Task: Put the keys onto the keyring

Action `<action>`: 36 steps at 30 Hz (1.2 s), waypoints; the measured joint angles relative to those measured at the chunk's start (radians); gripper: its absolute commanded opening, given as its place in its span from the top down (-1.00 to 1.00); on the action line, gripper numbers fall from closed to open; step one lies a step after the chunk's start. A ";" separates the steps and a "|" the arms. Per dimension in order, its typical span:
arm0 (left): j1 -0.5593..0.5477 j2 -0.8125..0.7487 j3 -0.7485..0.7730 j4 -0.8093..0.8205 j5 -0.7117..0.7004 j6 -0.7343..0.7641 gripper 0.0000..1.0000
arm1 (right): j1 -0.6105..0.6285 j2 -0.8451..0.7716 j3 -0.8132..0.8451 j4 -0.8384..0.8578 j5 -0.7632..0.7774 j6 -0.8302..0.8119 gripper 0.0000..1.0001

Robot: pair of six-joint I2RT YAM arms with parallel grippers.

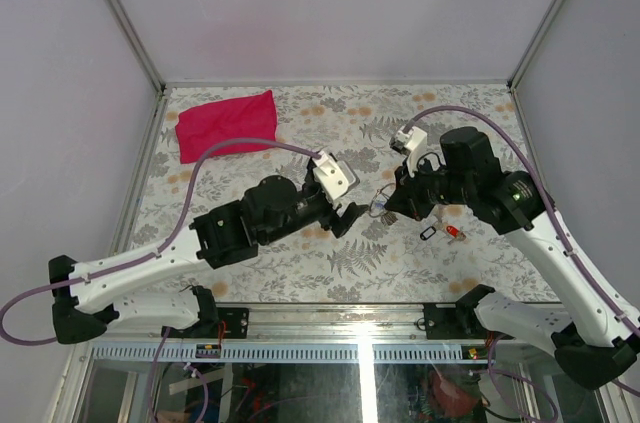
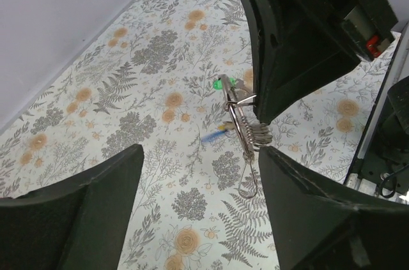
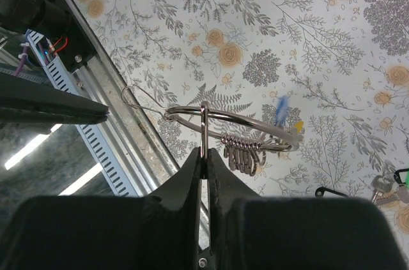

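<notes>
The keyring (image 3: 241, 150) hangs above the middle of the desk (image 1: 300, 133), its thin wire pinched in the tightly pressed right jaws, with small coloured keys (image 2: 220, 83) dangling from it. A nudge from the other arm could twist the wire loose or shake keys off. The left jaws stand spread wide and empty, just beside the ring.

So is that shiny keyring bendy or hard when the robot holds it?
Probably hard: the keyring holds its curve while the right gripper pinches one thin wire. It looks light, and likely slippery, being smooth metal. The keys at its end would probably swing.
</notes>
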 measured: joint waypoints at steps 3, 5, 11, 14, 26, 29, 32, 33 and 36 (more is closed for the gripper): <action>0.000 0.008 -0.010 0.026 -0.008 0.014 -0.53 | 0.000 0.015 0.033 -0.032 -0.001 0.014 1.00; 0.000 0.015 -0.023 0.056 -0.010 0.034 -0.53 | 0.000 0.027 0.055 -0.051 -0.003 0.022 1.00; 0.000 -0.010 -0.175 0.232 0.027 0.156 -0.47 | 0.000 0.066 0.090 -0.106 -0.018 0.037 1.00; 0.000 -0.042 -0.292 0.347 0.056 0.231 -0.41 | 0.000 0.078 0.095 -0.126 -0.025 0.040 1.00; -0.010 -0.016 -0.328 0.556 0.072 0.479 -0.35 | 0.000 0.084 0.113 -0.163 -0.046 0.050 1.00; -0.023 -0.004 -0.320 0.559 0.080 0.513 -0.30 | 0.000 0.084 0.113 -0.164 -0.053 0.054 1.00; -0.042 0.016 -0.304 0.555 0.083 0.548 -0.24 | 0.000 0.084 0.113 -0.164 -0.059 0.055 1.00; -0.048 0.022 -0.299 0.554 0.082 0.561 -0.22 | 0.000 0.084 0.113 -0.164 -0.062 0.055 1.00; -0.065 0.036 -0.290 0.547 0.077 0.607 -0.15 | 0.000 0.084 0.113 -0.164 -0.076 0.055 1.00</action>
